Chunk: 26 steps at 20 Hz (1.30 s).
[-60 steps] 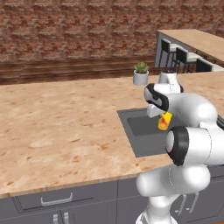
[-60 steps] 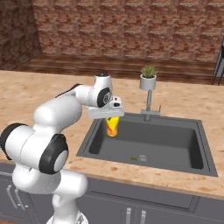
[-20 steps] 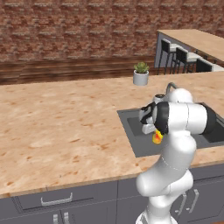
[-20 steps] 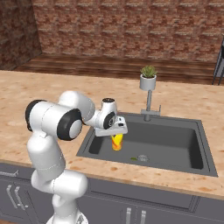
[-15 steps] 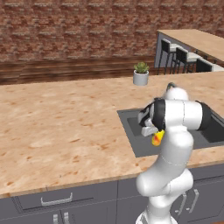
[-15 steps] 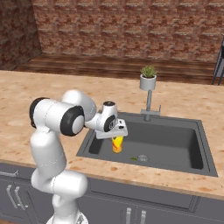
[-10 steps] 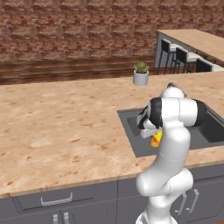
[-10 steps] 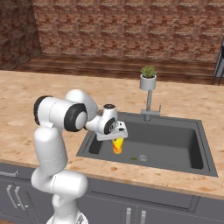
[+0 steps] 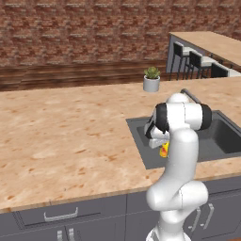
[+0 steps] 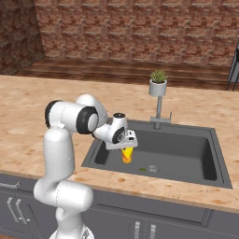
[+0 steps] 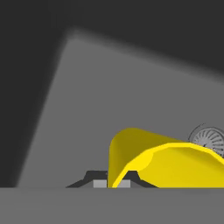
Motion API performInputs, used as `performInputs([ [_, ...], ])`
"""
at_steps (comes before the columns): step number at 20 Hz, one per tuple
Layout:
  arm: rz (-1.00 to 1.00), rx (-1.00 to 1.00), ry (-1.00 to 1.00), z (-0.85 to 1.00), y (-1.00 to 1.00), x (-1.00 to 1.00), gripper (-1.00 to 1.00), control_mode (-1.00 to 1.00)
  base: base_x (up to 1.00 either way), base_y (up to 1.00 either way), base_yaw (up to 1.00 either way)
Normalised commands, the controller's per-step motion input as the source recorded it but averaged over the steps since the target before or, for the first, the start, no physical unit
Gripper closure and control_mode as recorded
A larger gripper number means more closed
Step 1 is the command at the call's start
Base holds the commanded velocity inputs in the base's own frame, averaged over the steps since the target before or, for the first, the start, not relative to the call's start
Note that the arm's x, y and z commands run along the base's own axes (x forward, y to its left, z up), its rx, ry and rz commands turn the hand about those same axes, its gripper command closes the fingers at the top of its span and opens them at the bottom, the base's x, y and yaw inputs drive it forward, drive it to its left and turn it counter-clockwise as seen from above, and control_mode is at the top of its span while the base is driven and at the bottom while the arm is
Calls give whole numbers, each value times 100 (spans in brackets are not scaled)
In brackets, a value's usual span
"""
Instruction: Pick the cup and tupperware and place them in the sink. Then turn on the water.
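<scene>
- The gripper [image 10: 126, 148] has its fingers clamped on the yellow cup [image 10: 126, 155].
- Cup hangs low inside the sink [image 10: 186, 154], over the left part, near the drain [image 10: 151, 168].

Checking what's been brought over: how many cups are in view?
1. The yellow cup is held in the shut tool, low inside the sink at its left end. Others may be hidden.
</scene>
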Motion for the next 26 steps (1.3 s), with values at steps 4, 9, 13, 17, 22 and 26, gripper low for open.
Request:
performInputs([
  [4, 0, 2, 0, -13, -6, 42, 100, -100, 0, 0, 0],
  [9, 0, 0, 0, -23, 0, 24, 100, -100, 0, 0, 0],
  [13, 0, 0, 0, -27, 0, 19, 100, -100, 0, 0, 0],
  [17, 0, 0, 0, -29, 0, 25, 100, -100, 0, 0, 0],
  [22, 0, 0, 0, -22, 0, 37, 100, -100, 0, 0, 0],
  [26, 0, 0, 0, -24, 0, 32, 100, -100, 0, 0, 0],
])
